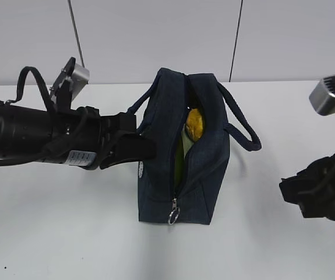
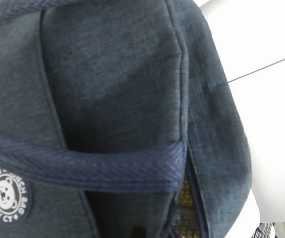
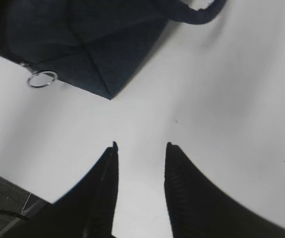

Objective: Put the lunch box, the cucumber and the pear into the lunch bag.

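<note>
Lunch bag (image 1: 199, 175) touches closed left pincer (image 1: 147, 149); right pincer (image 3: 141, 148) apart.

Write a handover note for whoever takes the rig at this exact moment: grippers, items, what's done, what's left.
Left gripper: shut, pressed against the lunch bag side by its handle; whether it pinches fabric can't be told.
Right gripper: open, empty, over bare table right of the bag.
Bag stands unzipped. Pear visible inside, pale green lunch box lid below it. Cucumber not visible; check it.
Left: confirm contents, possibly zip via ring pull.
</note>
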